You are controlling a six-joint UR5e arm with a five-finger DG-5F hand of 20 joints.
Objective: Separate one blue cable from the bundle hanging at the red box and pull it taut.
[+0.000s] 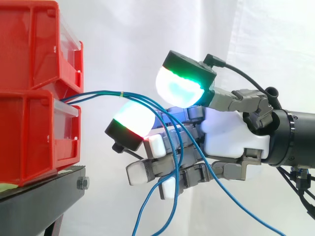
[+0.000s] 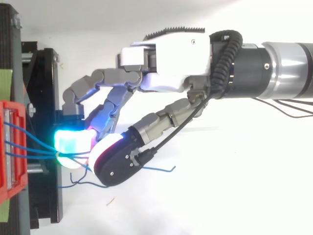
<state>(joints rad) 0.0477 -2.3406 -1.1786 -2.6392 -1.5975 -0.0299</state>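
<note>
Quick count: two red bins (image 1: 29,44), stacked. One black stand (image 1: 34,199). Three blue cables (image 1: 147,102), near as I can tell. One tiny yellow tie (image 1: 121,93) on bundle. One hand (image 1: 231,135).

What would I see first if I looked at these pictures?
First you'd see the robot's hand in the middle, with fat fingertips glowing green, white and red. They curl round thin blue cables. The cables come out of the red boxes stacked on the left and droop down past the hand.
</note>
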